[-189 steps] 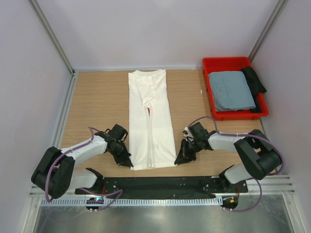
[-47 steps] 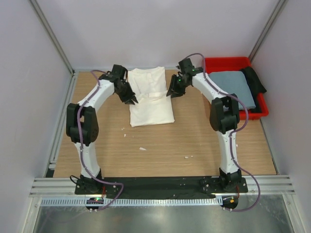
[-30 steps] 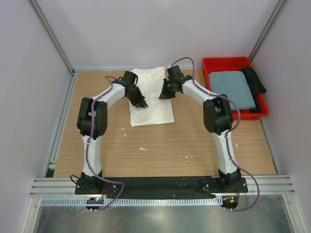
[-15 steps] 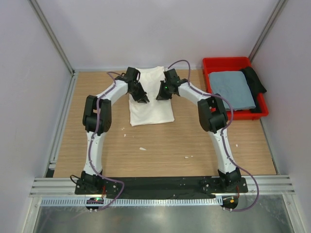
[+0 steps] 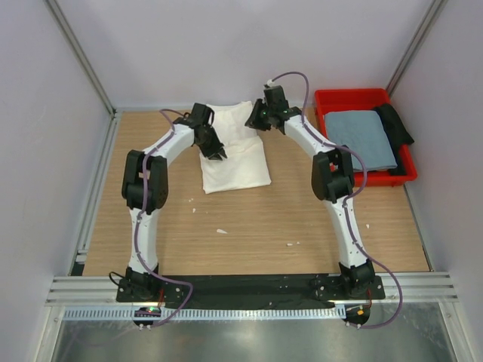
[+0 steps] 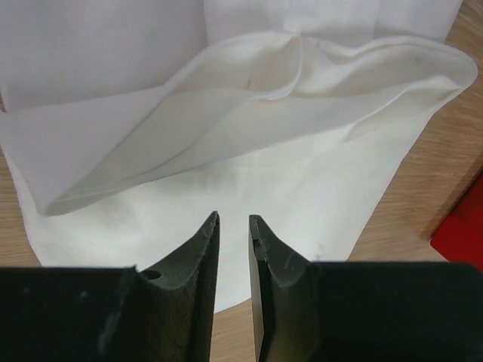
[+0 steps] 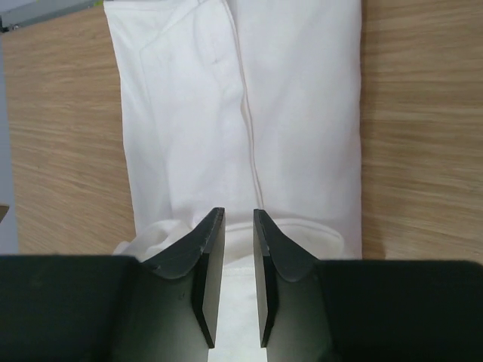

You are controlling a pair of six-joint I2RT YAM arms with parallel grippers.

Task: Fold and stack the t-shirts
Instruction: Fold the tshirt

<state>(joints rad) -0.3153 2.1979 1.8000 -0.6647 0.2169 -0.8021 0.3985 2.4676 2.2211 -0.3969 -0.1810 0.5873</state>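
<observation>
Right jaws moved rearward over white t-shirt [image 5: 238, 162] (red bin [image 5: 355, 93] nearby).

No readable text anywhere (the white t-shirt [image 5: 238, 164] shows plain cloth).

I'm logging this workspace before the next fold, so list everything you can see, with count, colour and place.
white t-shirt: one, white, folded, far middle of the table, top layer loose
grey-blue t-shirt: one, grey-blue, folded inside the bin
bin: one, red, table's far right corner
dark item: one, black, along the bin's right side; cannot tell what it is
scraps: a few, white, scattered on the bare table
table: one, wood-brown
left tool: one, black, slightly open, empty, over the white t-shirt's left side
right tool: one, black, slightly open, empty, over its far right
</observation>
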